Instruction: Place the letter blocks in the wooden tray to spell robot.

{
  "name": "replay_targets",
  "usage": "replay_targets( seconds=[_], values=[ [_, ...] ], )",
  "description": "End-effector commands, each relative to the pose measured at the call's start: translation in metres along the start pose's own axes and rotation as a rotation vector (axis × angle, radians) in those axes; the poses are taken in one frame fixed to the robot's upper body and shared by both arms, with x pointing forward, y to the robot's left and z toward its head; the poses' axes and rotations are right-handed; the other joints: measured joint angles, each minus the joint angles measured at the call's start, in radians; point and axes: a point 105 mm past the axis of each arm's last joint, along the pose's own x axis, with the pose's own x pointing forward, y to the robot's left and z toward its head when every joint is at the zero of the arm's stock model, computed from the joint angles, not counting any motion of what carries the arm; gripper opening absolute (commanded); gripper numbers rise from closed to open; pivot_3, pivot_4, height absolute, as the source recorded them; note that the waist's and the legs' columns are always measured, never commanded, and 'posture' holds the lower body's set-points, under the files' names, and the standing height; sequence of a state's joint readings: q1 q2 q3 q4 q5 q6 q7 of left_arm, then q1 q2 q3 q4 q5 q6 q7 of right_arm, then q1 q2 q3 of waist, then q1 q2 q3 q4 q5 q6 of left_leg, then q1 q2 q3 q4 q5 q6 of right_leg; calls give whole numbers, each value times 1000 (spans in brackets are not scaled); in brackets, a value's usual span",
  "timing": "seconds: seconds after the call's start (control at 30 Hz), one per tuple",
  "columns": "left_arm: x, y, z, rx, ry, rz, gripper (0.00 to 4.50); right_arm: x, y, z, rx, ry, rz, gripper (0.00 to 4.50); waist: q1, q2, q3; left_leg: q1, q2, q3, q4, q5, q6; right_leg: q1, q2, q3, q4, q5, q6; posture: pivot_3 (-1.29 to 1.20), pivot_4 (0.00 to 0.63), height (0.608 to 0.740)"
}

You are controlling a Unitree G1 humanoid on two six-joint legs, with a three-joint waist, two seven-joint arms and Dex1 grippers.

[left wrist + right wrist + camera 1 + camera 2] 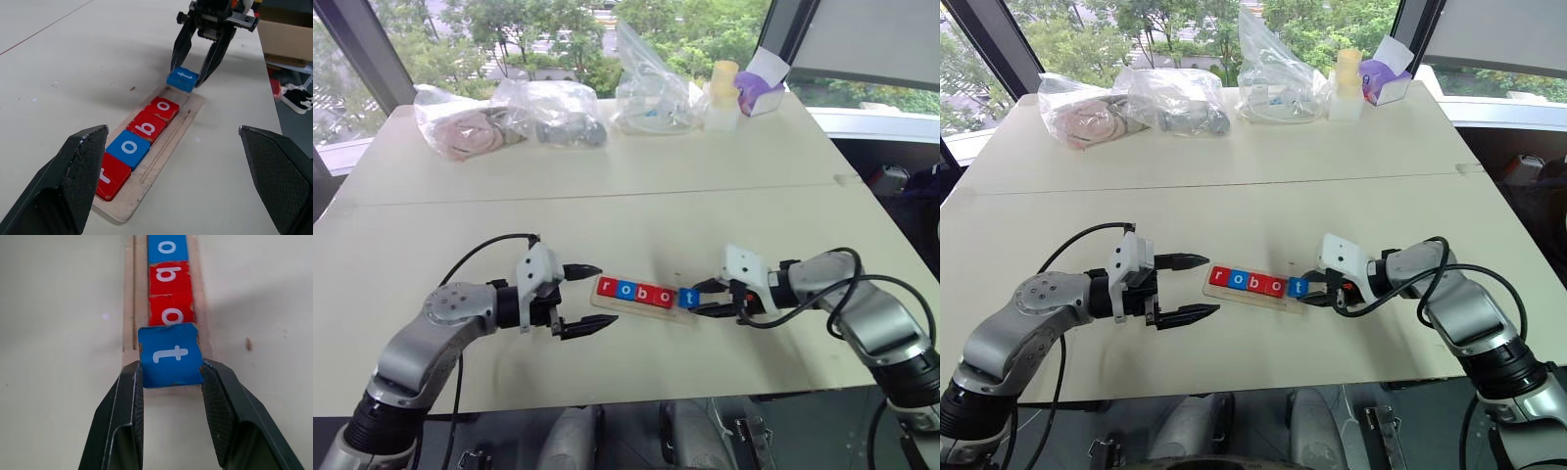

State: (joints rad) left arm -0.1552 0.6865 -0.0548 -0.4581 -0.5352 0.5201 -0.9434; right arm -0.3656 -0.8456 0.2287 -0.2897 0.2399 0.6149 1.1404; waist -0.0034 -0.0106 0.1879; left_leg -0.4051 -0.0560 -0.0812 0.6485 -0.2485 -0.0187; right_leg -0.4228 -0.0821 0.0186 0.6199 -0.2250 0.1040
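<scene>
Tiles r, o, b, o already sit in the wooden tray point(151, 169), which lies near the table's point(607, 196) front edge. We have our right gripper point(172, 377) clamped on the blue t tile point(170, 355) by its two side edges, poised over the tray's last empty slot beside the red o point(170, 311). Our left gripper point(585, 298) waits spread wide just off the tray's other end. We judge the tile light, stiff and smooth, so side-edge pinching suits it

White lowercase letters on tiles in the wooden tray point(146, 181): red "r" point(111, 176), blue "o" point(129, 147), red "b" point(147, 127), red "o" point(163, 107). Blue "t" tile point(170, 354) is held in the right gripper above the tray's end.
</scene>
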Motion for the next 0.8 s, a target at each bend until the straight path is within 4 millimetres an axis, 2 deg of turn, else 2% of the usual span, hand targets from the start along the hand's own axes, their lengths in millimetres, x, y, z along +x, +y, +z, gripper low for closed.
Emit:
replay_targets(
  seconds=[0.03, 0.3, 0.8],
  values=[
    [-2, -4, 11, 42, -25, -1, 4500, 2, -3, 9, -54, 5, -22, 1105, -1, 0, 0, 0, 0, 0, 0, 0, 0, 0, 0, 0, 0, 0, 0, 0, 150, 740],
    [-1, -6, 12, 38, -26, 1, 4500, 5, -10, 4, -67, 33, -46, 1105, -5, 0, 0, 0, 0, 0, 0, 0, 0, 0, 0, 0, 0, 0, 0, 0, 150, 740],
    [-1, -6, 11, 30, -28, 11, 4500, 8, -7, 5, -52, 34, -26, 1105, -6, 0, 0, 0, 0, 0, 0, 0, 0, 0, 0, 0, 0, 0, 0, 0, 150, 740]
  ],
)
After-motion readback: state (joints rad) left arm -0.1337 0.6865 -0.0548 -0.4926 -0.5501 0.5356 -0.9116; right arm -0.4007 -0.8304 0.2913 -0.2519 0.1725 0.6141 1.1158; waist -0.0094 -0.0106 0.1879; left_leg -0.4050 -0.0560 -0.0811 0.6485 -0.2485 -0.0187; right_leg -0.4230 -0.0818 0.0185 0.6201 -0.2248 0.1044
